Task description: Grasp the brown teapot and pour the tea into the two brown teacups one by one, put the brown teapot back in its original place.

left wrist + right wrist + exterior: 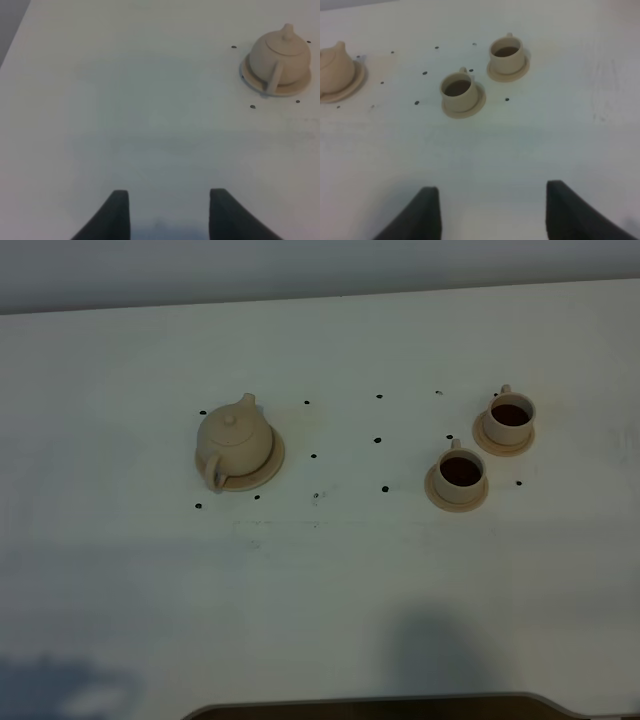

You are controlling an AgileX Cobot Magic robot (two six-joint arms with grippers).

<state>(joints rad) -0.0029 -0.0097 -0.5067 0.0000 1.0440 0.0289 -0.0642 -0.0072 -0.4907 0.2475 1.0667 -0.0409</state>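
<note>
**Teapot sits on its saucer, both cups hold dark tea**

Teapot [234, 441] is round and pale tan, and it sits on the big flat saucer [268, 468] on the left part of the white counter [320, 580]. Its lid with the little knob is on. Its spout points toward the far edge of the counter, and its loop handle points toward the near edge.

Two small tan cups stand well apart from the teapot, on the right part of the counter. The near cup [461, 474] sits on its own small saucer, and so does the far cup [510, 418]. The two cups are near each other but do not touch. Both have something dark inside.

Small dark dots [378, 440] mark the counter between the teapot and the cups.

The left claw [169, 212] is partly open over bare counter, away from the teapot, and pinches nothing. The right claw [490, 212] is also partly open, on the near side of the cups, with nothing between its fingers.
</note>
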